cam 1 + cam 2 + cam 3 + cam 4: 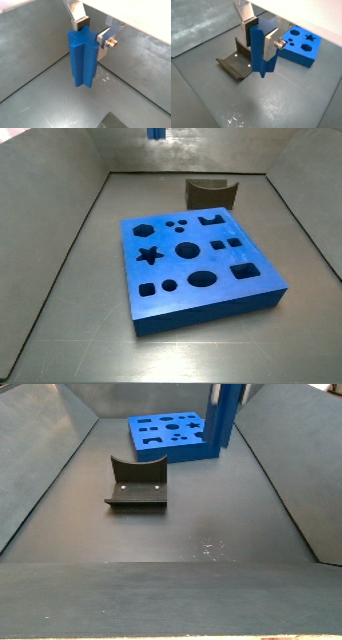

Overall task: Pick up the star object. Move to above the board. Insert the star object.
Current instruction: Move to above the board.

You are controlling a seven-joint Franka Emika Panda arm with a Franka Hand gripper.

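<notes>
My gripper [92,36] is shut on the star object [81,57], a tall blue ridged peg that hangs upright between the silver fingers, off the floor. It is also held in a wrist view [261,50]. The board [302,46], a thick blue block with dark shaped holes, lies beyond the peg, apart from it. In a side view the board [201,268] shows its star hole [150,255], and only the peg's tip [156,133] shows at the top edge. In a side view the peg [225,414] hangs beside the board [167,434]; the gripper is out of frame there.
The fixture [236,64], a dark bracket on a base plate, stands on the grey tray floor near the peg; it shows in both side views [211,193] [136,484]. Sloping grey tray walls [67,238] enclose the floor.
</notes>
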